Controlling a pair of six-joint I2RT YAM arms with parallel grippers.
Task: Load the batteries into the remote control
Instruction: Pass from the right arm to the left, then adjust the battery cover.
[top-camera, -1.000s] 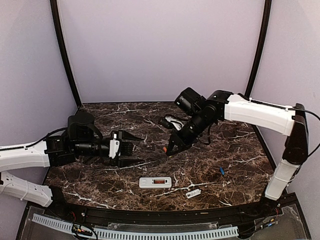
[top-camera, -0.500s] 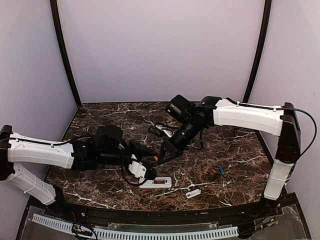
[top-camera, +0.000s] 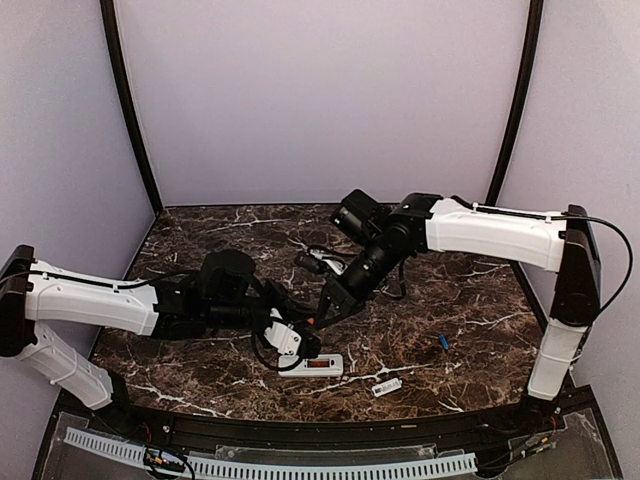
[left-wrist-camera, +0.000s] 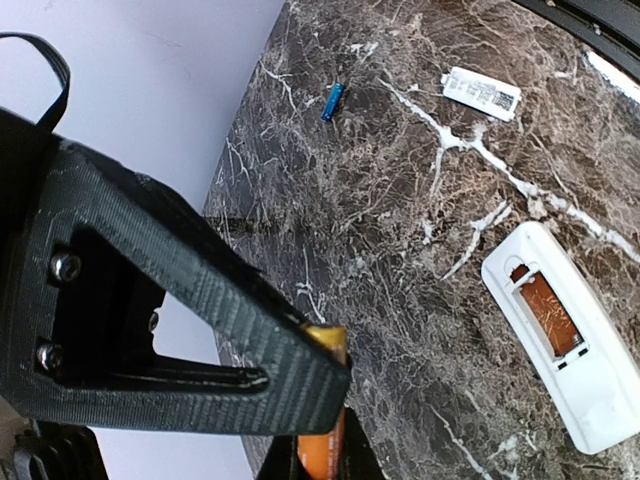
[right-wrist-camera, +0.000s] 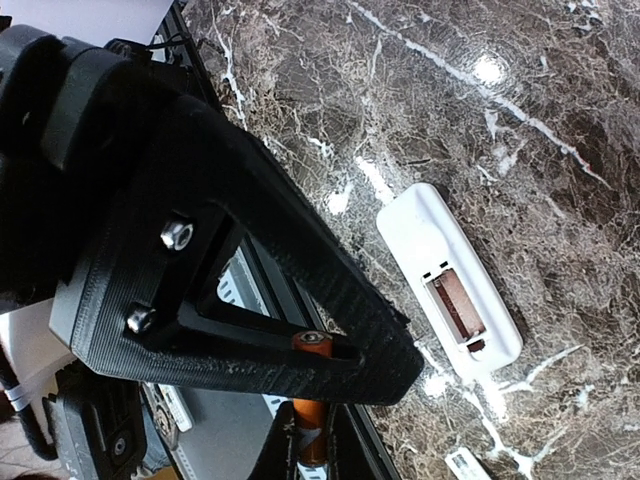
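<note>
We look down on a dark brown marble-patterned tabletop (top-camera: 480, 290) veined with white, enclosed by plain lavender walls (top-camera: 320, 100), with black poles (top-camera: 127, 110) rising at the back corners and a white slotted strip (top-camera: 270, 463) along the near edge at the bottom of the frame. In the lower centre of the overhead view the white remote control (top-camera: 312, 365) lies flat with its back up; both wrist views show its battery bay uncovered, a coppery contact strip visible inside. Just above its middle, the two arms meet. The left gripper (top-camera: 300, 338) reaches in from the left and the right gripper (top-camera: 325, 311) slants down from the upper right, their tips touching or nearly so. Between them is the orange battery (left-wrist-camera: 320, 445). In the left wrist view it sits pinched between that gripper's black fingers at the bottom of the frame. In the right wrist view it likewise stands clamped between that gripper's fingers, so each pair of jaws is closed on it. It hangs above the table, near the remote's middle but not in the bay. The blue battery (top-camera: 443, 341) lies alone at centre right, well apart from both grippers. A small white cover piece (top-camera: 387, 386) with a printed label rests to the lower right of the remote.
</note>
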